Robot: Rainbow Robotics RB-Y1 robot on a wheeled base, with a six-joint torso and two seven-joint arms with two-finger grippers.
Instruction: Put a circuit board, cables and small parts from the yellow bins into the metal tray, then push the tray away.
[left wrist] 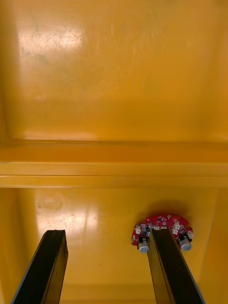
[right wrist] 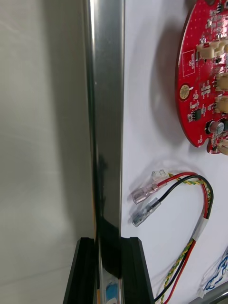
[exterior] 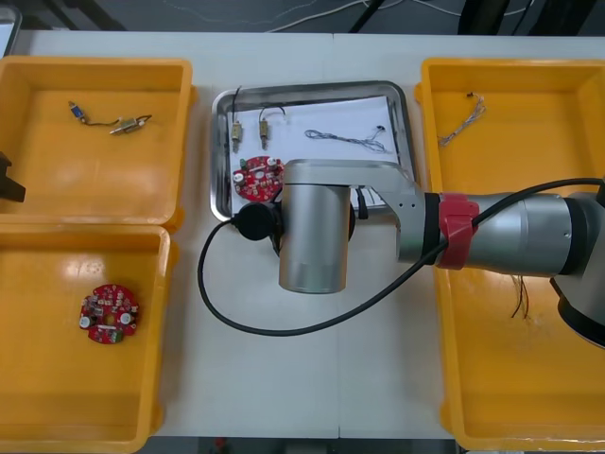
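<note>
Between the tabletop's (exterior: 284, 378) yellow bins (exterior: 95, 170), the metal tray (right wrist: 107, 95) is clamped at its near rim by the right gripper (right wrist: 108, 242); that rim runs crosswise, so a push toward the far edge seems called for. A circuit board (right wrist: 206, 71) is lodged inside. The left gripper (left wrist: 107, 232) is parked, spread, over the near-left bin (left wrist: 95, 213).

White-lined metal tray (exterior: 219, 156) holds circuit board (exterior: 258, 178), cables (exterior: 348, 140)

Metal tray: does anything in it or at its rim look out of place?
Nothing stands out. The circuit board, cables and small metal parts lie inside the metal tray; the right gripper grips its near rim.
</note>
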